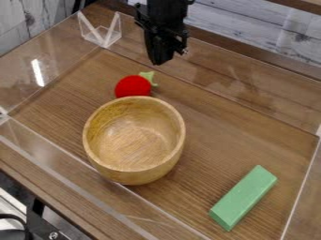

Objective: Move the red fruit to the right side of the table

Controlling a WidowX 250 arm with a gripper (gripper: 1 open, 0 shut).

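Looking at how far along this one is, I'd call it only partway at best. The small red toy fruit with the green leafy stem [133, 86] is sitting on the brown wood-grain worktop [232, 117], just beyond the far rim of the round light wooden bowl [134, 141], and that's still left of the middle, so it doesn't count as the right side in my book. The black robot fingers [145, 41] are up beyond the fruit, near the far edge, and they aren't holding it, there's bare wood between them. Whether they're spread or clenched I honestly can't tell, the tips are too small and dark to read. So what's left is pretty much the main bit: get the fruit properly over to the right, either with a grasp or a push. Watch the bowl if you go low, it's right beside the fruit and could get bumped. Also the long green rectangular block [243, 198] is sitting at the near right, so I'd aim for the bare wood farther out from it.
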